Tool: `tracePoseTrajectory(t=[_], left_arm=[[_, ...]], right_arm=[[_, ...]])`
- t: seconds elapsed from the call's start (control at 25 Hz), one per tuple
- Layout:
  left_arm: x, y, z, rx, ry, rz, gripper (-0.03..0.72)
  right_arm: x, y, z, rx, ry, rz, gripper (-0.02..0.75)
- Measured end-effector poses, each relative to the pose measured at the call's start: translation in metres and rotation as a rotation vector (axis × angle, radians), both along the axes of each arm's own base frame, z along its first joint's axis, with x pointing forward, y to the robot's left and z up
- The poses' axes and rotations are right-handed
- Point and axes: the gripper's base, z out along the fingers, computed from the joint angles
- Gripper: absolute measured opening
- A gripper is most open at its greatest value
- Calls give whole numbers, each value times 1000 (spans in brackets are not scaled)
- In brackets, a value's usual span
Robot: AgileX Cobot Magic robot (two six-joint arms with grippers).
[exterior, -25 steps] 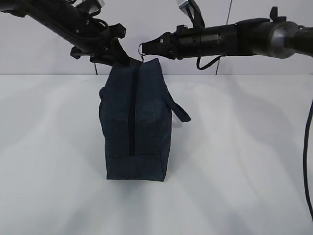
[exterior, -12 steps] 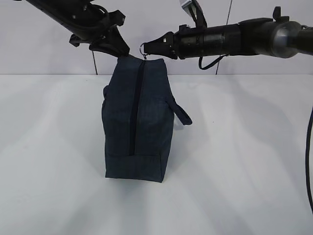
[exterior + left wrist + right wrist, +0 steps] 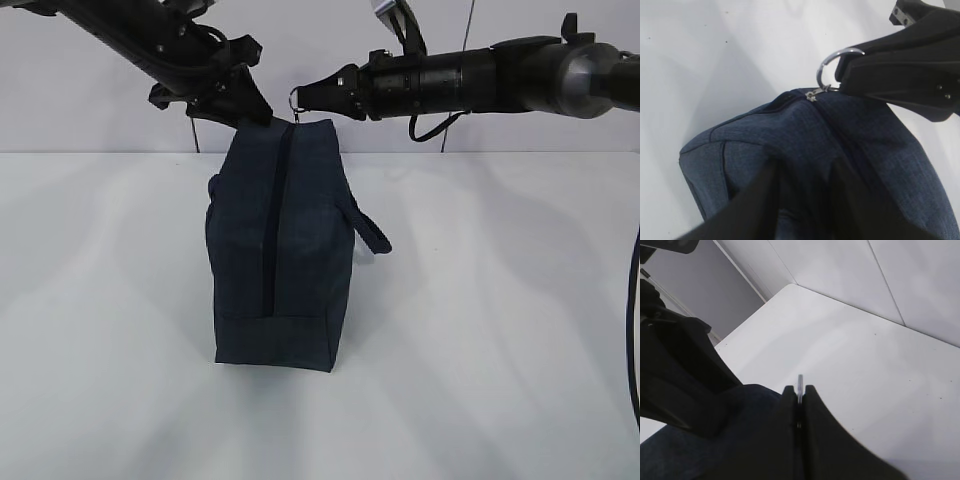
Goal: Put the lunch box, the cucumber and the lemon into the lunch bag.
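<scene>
The navy lunch bag stands on end on the white table, its zipper running down the side that faces me. My right gripper reaches in from the right above the bag's top and is shut on the silver ring pull. The ring pokes out between the closed fingertips. My left gripper sits at the bag's top left corner. Its fingers stand apart, with bag fabric between them. The lunch box, the cucumber and the lemon are out of view.
The bag's strap handle sticks out to the right. The white table stretches around the bag and ends at a pale wall behind. A dark cable hangs along the right edge.
The left gripper's jaws have widened, and the bag's top corner, pulled up to a peak before, has settled back. The right gripper stays shut on the ring.
</scene>
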Motion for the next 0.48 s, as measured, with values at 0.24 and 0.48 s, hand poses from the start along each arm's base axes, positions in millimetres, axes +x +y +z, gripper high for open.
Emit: tracePoseTrajectory(t=[0.24, 0.48], left_arm=[[0, 1, -1, 12, -1, -2, 30], [-2, -3, -1, 17, -3, -12, 27]], right_arm=[[0, 0, 0, 1, 0, 2, 20], [-1, 1, 0, 3, 1, 15, 20]])
